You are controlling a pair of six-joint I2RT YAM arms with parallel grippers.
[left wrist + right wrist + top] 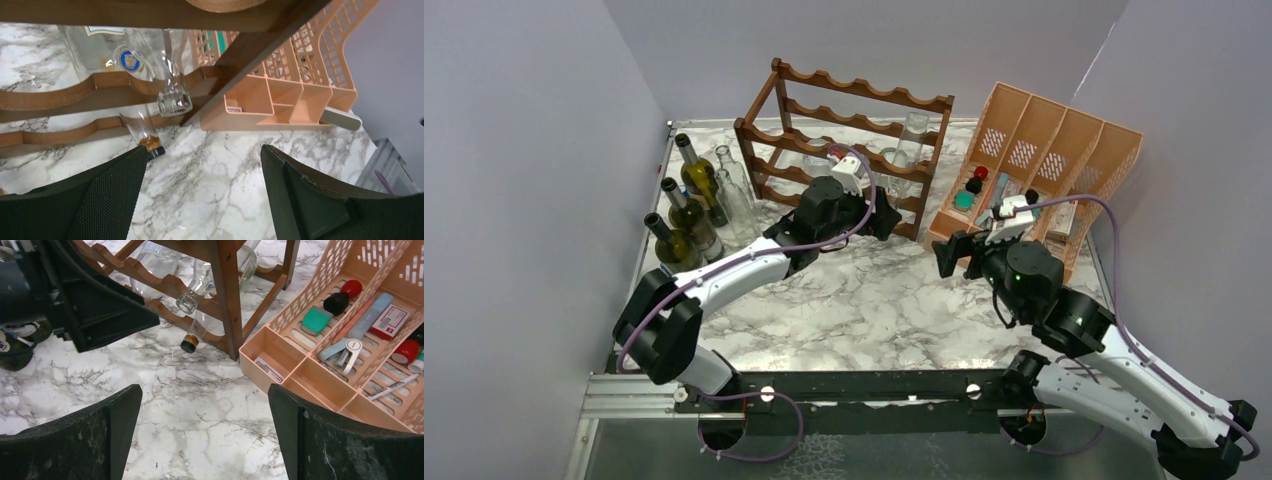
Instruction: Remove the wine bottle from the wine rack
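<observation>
Here my left gripper gaped wide, empty, just before the rack at the far edge of the table, clear bottles lying on its low rails; my right gripper gaped empty too.

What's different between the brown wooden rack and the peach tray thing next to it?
The wine rack is dark wood with open wavy rails; the organiser is peach plastic with perforated dividing walls. The wine rack holds clear bottles; the organiser holds small items. Both stand on the marble table.
</observation>
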